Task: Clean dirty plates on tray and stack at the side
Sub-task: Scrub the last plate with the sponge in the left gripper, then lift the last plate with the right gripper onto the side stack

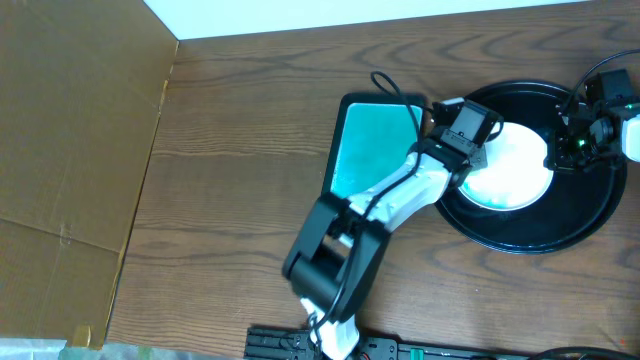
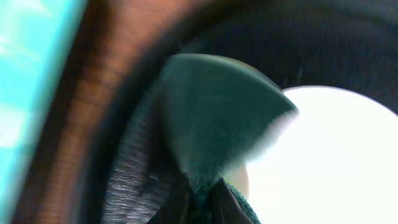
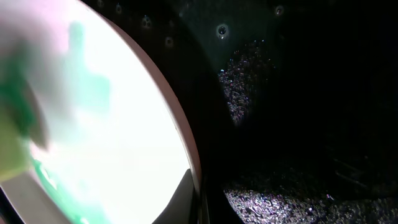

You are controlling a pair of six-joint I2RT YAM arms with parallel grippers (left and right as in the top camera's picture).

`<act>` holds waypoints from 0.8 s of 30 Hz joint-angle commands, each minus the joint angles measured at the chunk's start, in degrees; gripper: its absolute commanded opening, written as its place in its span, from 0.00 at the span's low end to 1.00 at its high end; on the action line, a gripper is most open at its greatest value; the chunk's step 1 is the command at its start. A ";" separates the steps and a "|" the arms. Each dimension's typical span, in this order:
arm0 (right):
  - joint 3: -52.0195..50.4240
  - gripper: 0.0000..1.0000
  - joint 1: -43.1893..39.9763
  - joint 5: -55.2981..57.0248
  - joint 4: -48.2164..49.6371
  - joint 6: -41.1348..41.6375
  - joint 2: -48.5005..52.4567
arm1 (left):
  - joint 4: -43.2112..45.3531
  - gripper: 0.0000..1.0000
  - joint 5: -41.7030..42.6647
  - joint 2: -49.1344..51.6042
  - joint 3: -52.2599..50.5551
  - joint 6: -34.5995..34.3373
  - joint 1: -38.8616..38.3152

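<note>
Wood-grain table (image 1: 230,150) w/ brown cardboard (image 1: 70,130) along its left side. One plate (image 1: 515,165) lies inside the black tray (image 1: 560,225) at the table's right, toward the tray's left half; whether others sit under it I can't tell. Teal smears (image 3: 81,68) mark much of its face in the right wrist view, so cleaning looks unfinished. Over its left rim the left gripper (image 2: 198,198) is clamped on the narrow end of a dark-green wedge, prob. a sponge (image 2: 217,118); that view is blurred. At its right rim the right gripper (image 1: 573,148) has its jaws together; whether they pinch the rim isn't clear. Just beside the tray, under the left arm, lies a teal dish (image 1: 375,145). Risks, as I judge them: if the rim isn't really held, a sideways wipe could shove the plate across the tray or up its wall. Pressing near the edge could tip it. The sponge is held by one end only, so drag may pull it loose. Both arms work one plate from opposite sides, so a long stroke could bring the wrists together, & smears near the right fingers may get missed
</note>
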 commanded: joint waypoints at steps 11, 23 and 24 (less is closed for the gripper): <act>1.86 0.01 3.58 17.81 -2.47 -6.88 -12.17 | -6.23 0.07 -3.87 -14.56 -0.68 3.37 5.51; 1.86 0.01 24.70 73.13 4.13 -32.24 -26.80 | -20.52 0.06 -3.89 -14.53 -0.68 2.08 17.84; 1.84 0.01 26.64 77.33 6.49 -36.35 -26.75 | -21.05 0.08 -3.89 -14.53 -0.68 2.08 18.40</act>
